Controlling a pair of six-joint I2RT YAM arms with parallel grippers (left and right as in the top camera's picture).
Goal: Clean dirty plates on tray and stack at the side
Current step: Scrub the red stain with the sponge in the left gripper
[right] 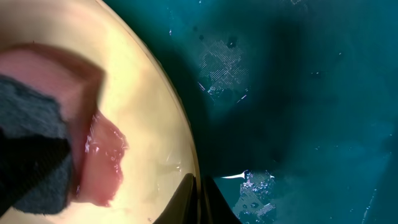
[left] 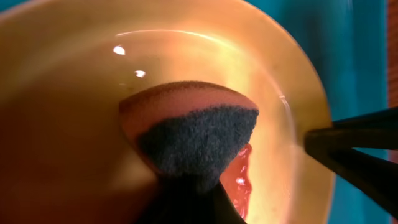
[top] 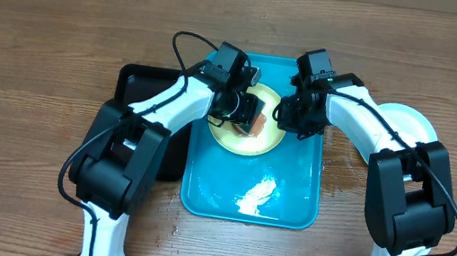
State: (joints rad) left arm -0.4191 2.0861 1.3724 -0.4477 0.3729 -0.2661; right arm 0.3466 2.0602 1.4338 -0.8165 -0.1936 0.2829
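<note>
My teal tray (top: 290, 201) holds one yellow-green plate (top: 242, 144) — red sauce (left: 239, 180) smeared inside. Left jaws pinch a sponge (left: 199, 134) against it; right jaws clamp its rim.

A robotics lab bench — two white arms (top: 130, 145) fixed at a wooden table (top: 41, 45)
</note>
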